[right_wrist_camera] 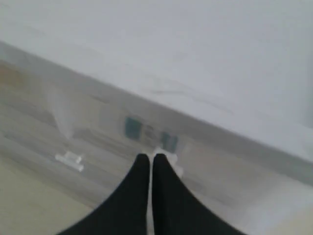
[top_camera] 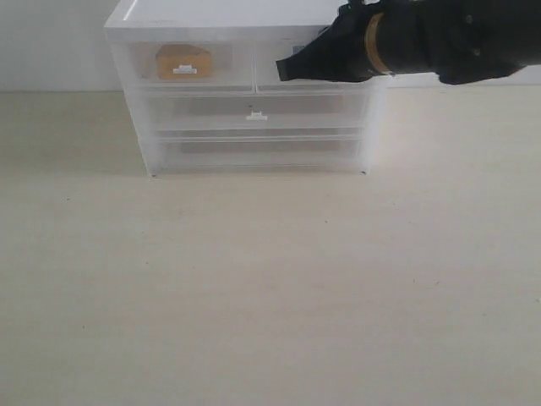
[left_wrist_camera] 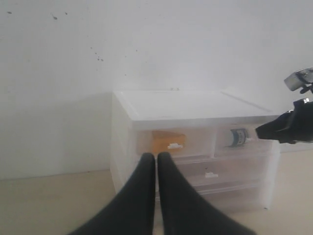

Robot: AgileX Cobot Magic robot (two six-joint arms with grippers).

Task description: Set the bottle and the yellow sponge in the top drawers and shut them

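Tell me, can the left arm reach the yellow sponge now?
Probably not: the yellow sponge lies inside the top left drawer, which looks shut, so its front bars the left pincer, itself shut.

Pale beige table (top_camera: 270,296) beneath one white drawer cabinet (top_camera: 220,13)

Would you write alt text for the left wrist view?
A white drawer cabinet holds the yellow sponge in one top drawer and the bottle in the other. The right gripper is at the bottle's drawer front; the shut left gripper fills the foreground.
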